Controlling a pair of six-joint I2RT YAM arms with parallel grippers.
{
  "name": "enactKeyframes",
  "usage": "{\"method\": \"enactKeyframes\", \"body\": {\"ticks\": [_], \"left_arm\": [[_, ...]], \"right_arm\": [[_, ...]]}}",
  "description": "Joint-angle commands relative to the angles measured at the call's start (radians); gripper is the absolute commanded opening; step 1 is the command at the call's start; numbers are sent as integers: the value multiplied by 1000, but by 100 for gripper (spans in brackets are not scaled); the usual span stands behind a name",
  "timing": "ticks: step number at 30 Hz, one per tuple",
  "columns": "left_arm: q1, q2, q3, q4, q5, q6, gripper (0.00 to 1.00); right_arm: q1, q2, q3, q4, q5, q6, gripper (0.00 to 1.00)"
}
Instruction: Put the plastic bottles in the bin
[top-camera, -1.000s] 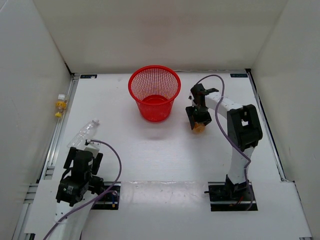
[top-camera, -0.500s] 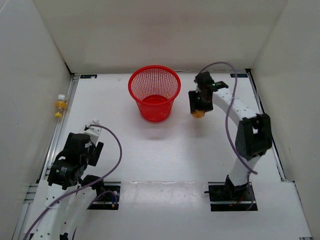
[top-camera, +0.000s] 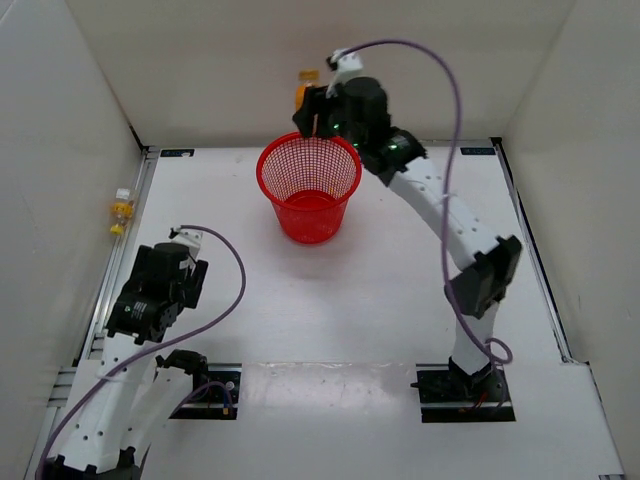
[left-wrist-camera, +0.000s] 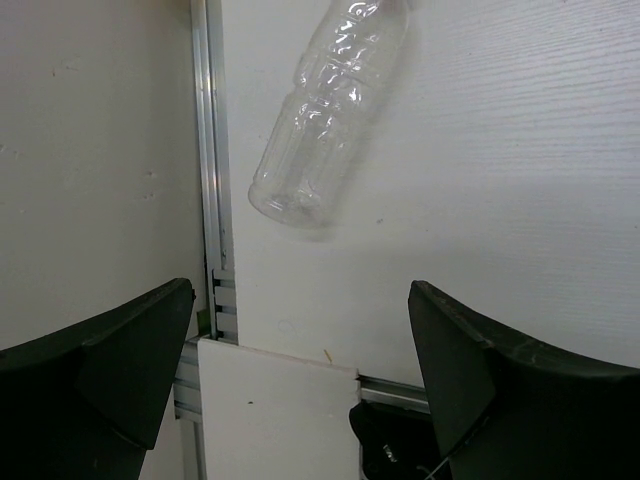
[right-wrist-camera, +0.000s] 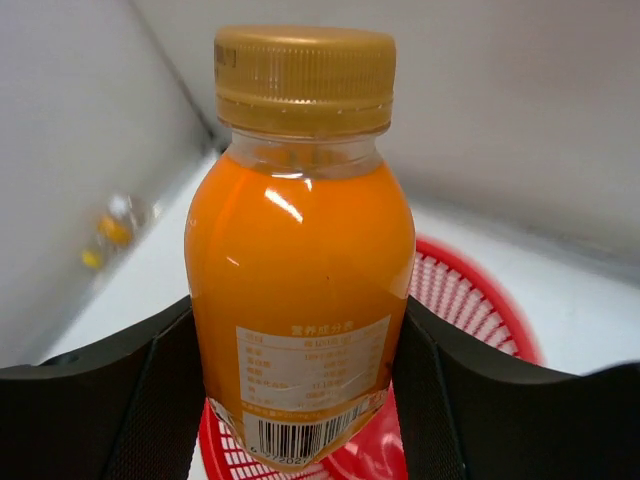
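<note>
My right gripper is shut on the stubby orange bottle, gold cap up, high above the far rim of the red mesh bin. In the right wrist view the bin lies below and behind the bottle. The clear bottle lies on the table near the left rail, ahead of my open left gripper, apart from it. From above, my left gripper covers most of that bottle. The tiny bottle with a yellow band lies by the left wall.
White walls close the table at the left, back and right. A metal rail runs along the left edge beside the clear bottle. A purple cable loops above the right arm.
My right arm has lifted the orange bottle from the table right of the bin to high above its far rim. The left arm has moved forward over the clear bottle.
</note>
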Motion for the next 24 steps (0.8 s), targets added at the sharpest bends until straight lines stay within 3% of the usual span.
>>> {"method": "enactKeyframes", "body": {"ticks": [1, 3, 5, 12, 16, 19, 24], "left_arm": [[6, 21, 37, 40, -16, -14, 100], [6, 33, 37, 40, -25, 5, 100], [6, 62, 37, 52, -45, 37, 100], [15, 272, 48, 63, -170, 150, 100], [57, 429, 107, 87, -132, 186, 100], [135, 542, 184, 88, -57, 319, 100], [331, 814, 395, -58, 119, 437, 100]], "right_arm": [[32, 128, 22, -109, -41, -15, 48], [53, 151, 34, -109, -41, 6, 55], [53, 151, 25, -109, -41, 6, 73], [62, 107, -42, -109, -30, 6, 91], [62, 52, -51, -109, -30, -4, 91], [73, -8, -74, -118, -30, -30, 92], [121, -108, -166, -118, 5, -110, 92]]}}
